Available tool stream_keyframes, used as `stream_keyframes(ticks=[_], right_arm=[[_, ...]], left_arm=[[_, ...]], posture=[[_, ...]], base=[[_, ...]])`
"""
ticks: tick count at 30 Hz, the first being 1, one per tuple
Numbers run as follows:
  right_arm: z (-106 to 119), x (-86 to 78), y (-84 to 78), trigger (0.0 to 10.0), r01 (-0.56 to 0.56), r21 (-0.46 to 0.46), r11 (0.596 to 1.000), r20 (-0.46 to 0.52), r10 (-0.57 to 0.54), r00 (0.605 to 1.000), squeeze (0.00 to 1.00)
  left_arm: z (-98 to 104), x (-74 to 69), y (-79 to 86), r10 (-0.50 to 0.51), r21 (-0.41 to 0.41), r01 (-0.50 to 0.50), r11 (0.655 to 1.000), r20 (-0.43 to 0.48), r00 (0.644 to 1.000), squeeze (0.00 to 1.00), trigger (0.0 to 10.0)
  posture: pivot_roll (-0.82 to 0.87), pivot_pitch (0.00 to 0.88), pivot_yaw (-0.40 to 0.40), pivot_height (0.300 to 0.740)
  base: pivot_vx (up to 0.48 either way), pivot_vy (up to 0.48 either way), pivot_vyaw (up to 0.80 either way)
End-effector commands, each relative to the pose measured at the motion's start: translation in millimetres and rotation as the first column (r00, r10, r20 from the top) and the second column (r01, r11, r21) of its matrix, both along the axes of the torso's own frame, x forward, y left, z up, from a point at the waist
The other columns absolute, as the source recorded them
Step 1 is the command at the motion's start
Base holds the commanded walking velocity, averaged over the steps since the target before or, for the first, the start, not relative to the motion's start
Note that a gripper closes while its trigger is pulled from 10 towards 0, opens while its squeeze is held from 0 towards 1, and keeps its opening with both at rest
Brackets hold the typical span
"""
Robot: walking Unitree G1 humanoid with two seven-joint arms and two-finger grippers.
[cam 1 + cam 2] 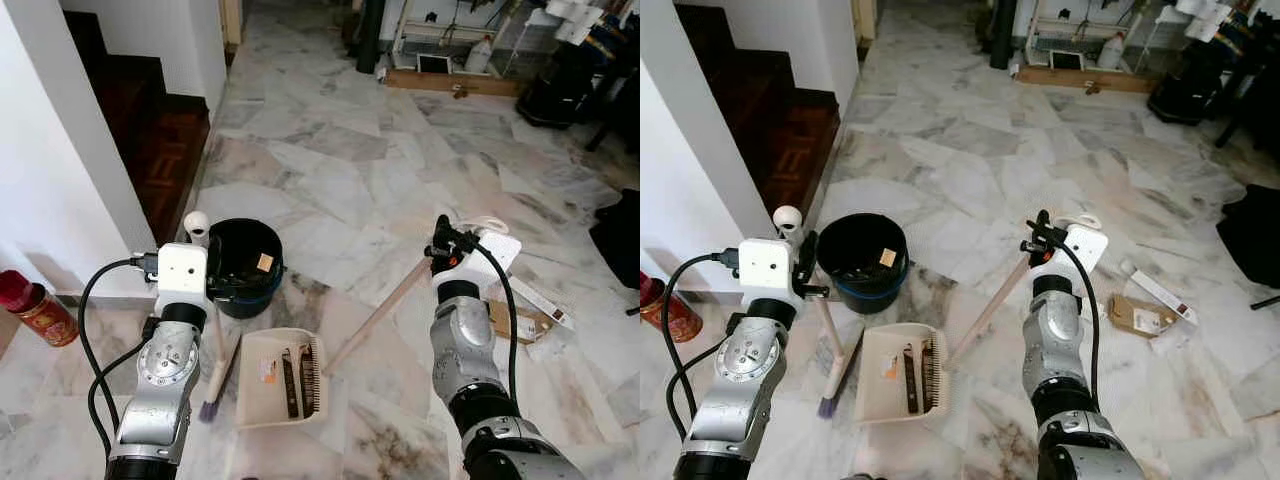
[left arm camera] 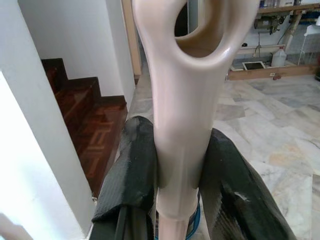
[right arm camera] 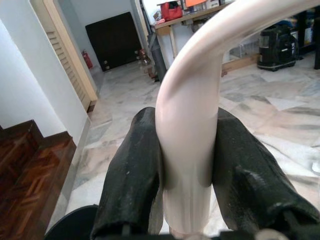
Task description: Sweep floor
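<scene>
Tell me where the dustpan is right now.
The dustpan lies flat on the marble floor between the two arms, just in front of the black bucket, with the broom on its left side.

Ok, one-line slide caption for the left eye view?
Left gripper holds the broom, right gripper the dustpan handle, beside a black bin on marble floor.

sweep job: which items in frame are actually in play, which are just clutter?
In play:
- broom, held by left tool
- dustpan, its handle held by right tool
- black bin

Clutter:
- red can by the wall
- cardboard scraps on the floor at right
- black bag
</scene>
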State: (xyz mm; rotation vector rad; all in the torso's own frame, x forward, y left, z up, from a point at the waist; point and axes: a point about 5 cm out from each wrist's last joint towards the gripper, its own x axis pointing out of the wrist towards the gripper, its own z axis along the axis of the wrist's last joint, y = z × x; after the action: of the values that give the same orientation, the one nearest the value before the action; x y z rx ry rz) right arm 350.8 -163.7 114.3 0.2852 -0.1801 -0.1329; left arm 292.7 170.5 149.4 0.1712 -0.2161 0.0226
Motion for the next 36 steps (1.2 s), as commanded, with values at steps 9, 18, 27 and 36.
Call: stream_keyframes(ticks=[9,18,27,36], right_arm=[[36.5,-0.1,-13.6,10.0,0.056,-0.021,0.998,0.182,-0.051,0.982,0.0],[71.4,-4.9,-21.2,10.0,0.094,0.005,0.996,0.311,-0.091,0.946,0.0],[92.9,-13.2,-22.5,10.0,0.082,0.05,0.995,0.363,-0.095,0.927,0.0],[105.9,-4.9,-19.9,10.0,0.068,0.042,0.997,0.378,-0.079,0.922,0.0]], left_arm=[[9.6,-0.6,-3.8,-0.015,0.019,0.014,1.0,0.053,0.998,0.0,10.0],[8.4,0.0,-5.6,-0.025,0.019,0.024,1.0,0.05,0.998,0.0,10.0],[8.2,1.5,-7.1,-0.034,0.018,0.034,0.999,0.051,0.998,0.0,10.0],[3.2,3.5,-11.1,-0.049,0.032,0.048,0.998,0.033,0.998,0.0,10.0]], posture=[[0.16,0.097,-0.069,0.74],[0.15,0.079,-0.067,0.74],[0.15,0.049,-0.064,0.74],[0.14,0.029,-0.062,0.74]], base=[[0.0,0.0,0.0],[0.0,0.0,0.0],[0.0,0.0,0.0],[0.0,0.0,0.0]])
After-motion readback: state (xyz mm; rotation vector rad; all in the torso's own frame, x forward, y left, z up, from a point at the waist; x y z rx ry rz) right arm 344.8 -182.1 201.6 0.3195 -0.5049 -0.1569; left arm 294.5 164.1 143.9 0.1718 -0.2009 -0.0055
